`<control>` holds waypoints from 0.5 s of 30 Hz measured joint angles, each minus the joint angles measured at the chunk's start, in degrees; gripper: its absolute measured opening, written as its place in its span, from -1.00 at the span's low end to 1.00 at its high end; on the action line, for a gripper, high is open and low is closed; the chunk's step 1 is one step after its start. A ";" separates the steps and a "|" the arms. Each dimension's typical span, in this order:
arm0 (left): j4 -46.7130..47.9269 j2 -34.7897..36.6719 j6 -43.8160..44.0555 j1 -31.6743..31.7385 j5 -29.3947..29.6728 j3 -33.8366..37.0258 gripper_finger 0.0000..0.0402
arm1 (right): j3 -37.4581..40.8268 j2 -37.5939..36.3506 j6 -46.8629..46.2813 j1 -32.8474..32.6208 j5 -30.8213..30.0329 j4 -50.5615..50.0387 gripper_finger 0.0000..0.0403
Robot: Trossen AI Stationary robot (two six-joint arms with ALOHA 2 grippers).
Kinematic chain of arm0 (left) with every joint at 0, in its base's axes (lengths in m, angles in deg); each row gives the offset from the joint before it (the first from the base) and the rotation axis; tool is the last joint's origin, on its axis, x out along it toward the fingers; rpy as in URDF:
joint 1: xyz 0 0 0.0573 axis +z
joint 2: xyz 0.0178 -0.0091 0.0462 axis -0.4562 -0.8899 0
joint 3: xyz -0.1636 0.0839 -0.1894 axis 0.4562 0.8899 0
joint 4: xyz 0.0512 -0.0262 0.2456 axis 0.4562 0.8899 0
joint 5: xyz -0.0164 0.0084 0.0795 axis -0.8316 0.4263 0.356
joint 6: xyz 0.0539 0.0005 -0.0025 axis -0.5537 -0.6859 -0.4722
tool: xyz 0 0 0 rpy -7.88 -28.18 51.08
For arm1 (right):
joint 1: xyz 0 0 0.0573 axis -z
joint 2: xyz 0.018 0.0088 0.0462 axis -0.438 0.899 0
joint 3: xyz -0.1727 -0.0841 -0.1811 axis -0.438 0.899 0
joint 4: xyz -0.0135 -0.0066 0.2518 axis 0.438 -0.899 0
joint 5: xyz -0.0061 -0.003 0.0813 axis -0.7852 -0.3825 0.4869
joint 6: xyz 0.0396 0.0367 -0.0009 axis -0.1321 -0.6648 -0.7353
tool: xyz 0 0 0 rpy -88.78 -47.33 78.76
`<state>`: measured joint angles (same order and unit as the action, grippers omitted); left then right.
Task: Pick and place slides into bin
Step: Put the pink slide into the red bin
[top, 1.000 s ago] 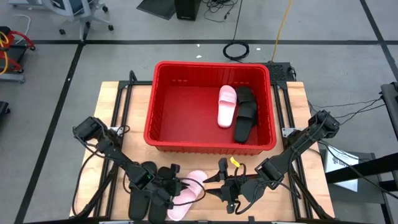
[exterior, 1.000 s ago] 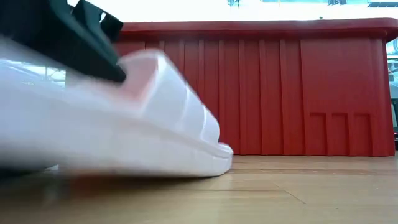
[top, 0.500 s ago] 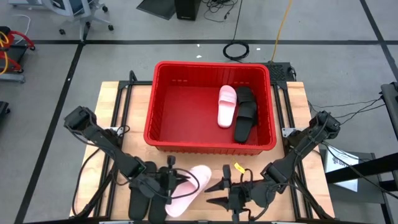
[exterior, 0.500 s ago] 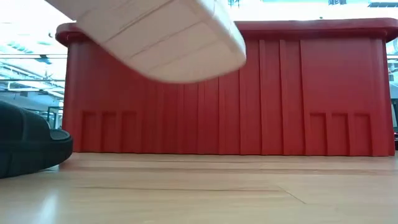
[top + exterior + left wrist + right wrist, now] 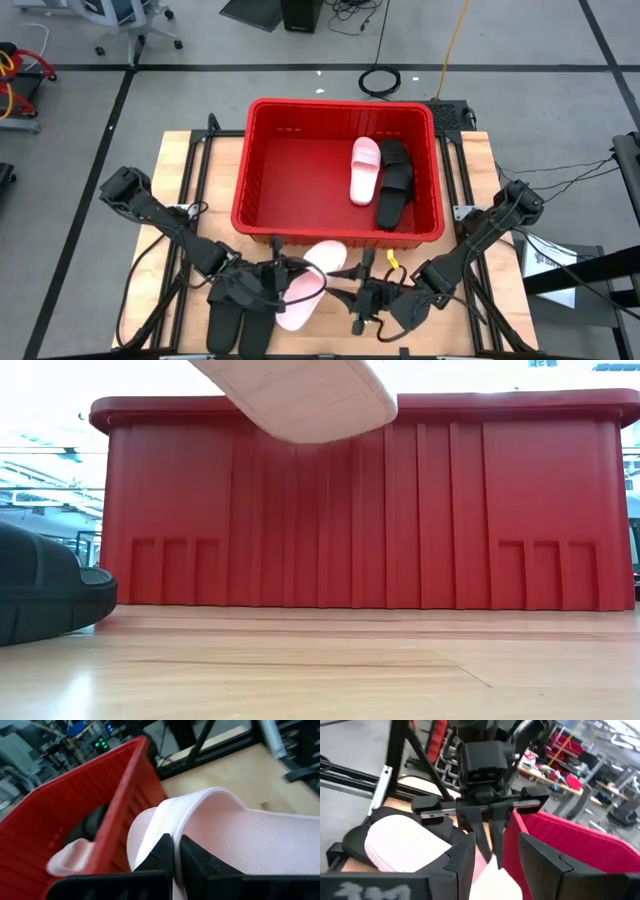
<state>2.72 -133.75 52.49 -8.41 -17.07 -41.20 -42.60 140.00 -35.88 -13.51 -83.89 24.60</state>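
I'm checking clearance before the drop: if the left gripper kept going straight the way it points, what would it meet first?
Probably the red bin's near wall; the left gripper and its pink slide point at it.

Pink slide (image 5: 310, 395) is seen airborne at top, sole facing down, toe end in front of red bin (image 5: 450, 510) wall. Bin is set on wooden table (image 5: 330, 670), w/ ribbed side filling most of view. Black slide (image 5: 45, 595) is seen at left edge, resting on table.
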 joint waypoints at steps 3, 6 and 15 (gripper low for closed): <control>2.65 -0.02 -0.18 1.60 0.47 -1.81 -0.98 | 0.00 0.00 -2.81 1.01 -2.10 -4.46 -0.31; 4.62 -0.02 -0.73 2.51 0.44 -3.21 -0.97 | 0.00 0.02 -6.13 2.20 -3.05 -8.77 -0.31; 5.11 -0.08 -2.57 3.55 -0.02 -5.53 -0.94 | 0.00 0.02 -9.50 3.92 0.26 -10.57 -0.31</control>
<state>7.83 -133.83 49.92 -4.86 -17.09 -46.73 -42.60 140.03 -45.39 -9.59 -83.62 14.03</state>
